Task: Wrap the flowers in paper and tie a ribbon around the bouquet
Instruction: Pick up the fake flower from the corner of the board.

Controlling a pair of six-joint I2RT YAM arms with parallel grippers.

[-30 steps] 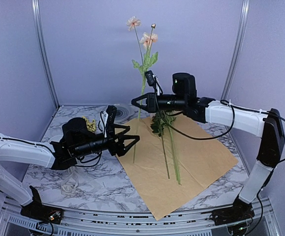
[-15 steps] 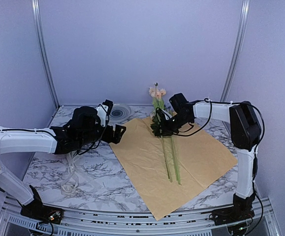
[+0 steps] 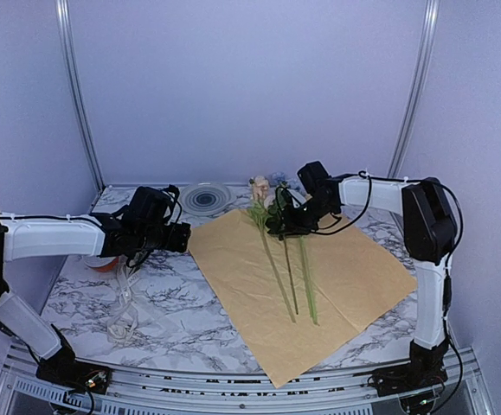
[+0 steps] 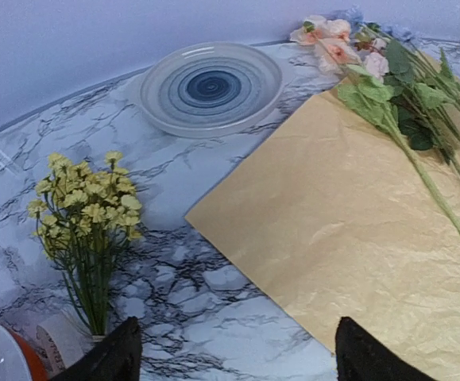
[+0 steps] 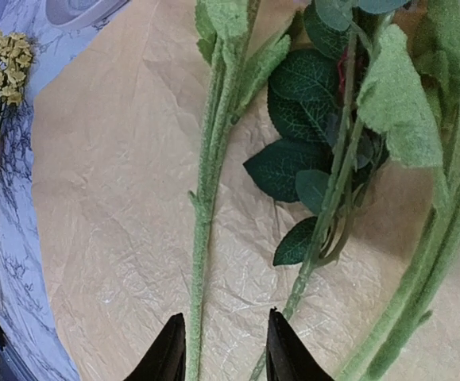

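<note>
**Releasing flowers onto the paper: placement check**

Right gripper [image 5: 219, 349] sits low over the flowers [image 3: 275, 264], jaws partly parted. One hairy stem lies in the gap but is not pinched. Left gripper [image 4: 233, 357] gapes wide and empty above the marble table [image 4: 214, 278], near the left corner of the paper [image 3: 354, 277].

Judged sound practice: lift the right arm straight up so no leaf snags, then bunch the splayed stems before any fold.

The flowers lie across the crinkly orange sheet, three long green stems fanning toward the near side. The pink blossoms sit at or just past its far edge. A yellow sprig [image 4: 86, 214] lies apart on the table, off the paper. Ribbon [image 3: 125, 303] lies loose beside the left arm.
</note>
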